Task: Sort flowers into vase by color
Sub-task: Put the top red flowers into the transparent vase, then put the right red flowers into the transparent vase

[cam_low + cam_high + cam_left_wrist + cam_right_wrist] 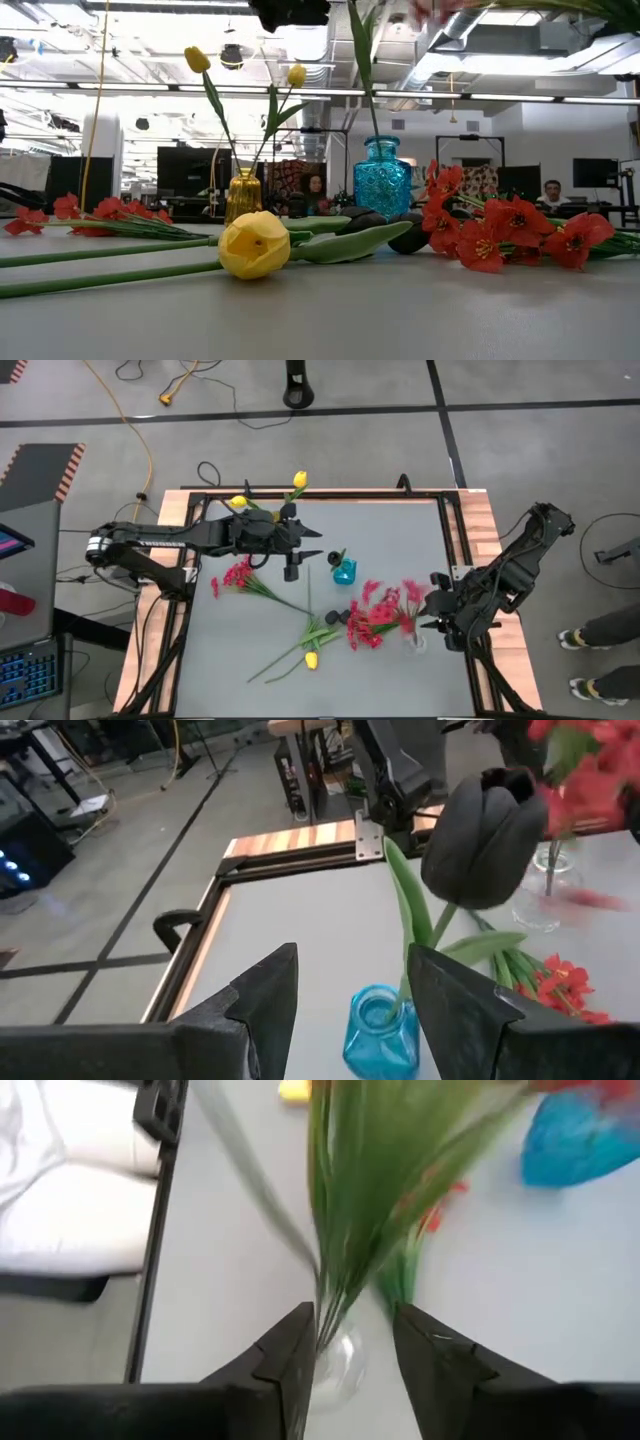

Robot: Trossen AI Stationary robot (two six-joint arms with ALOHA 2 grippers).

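Grey table (pixel 390 530): vases; loose red sprays (pixel 245 580), yellow tulip (pixel 311 659).

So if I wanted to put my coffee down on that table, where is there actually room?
The near-left corner of the table is bare, as is the far-right stretch beyond the blue vase. The middle and right are crowded: a yellow tulip, red sprays and the clear vase by the right gripper.

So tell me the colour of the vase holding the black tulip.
Blue vase, clearest in the left wrist view.
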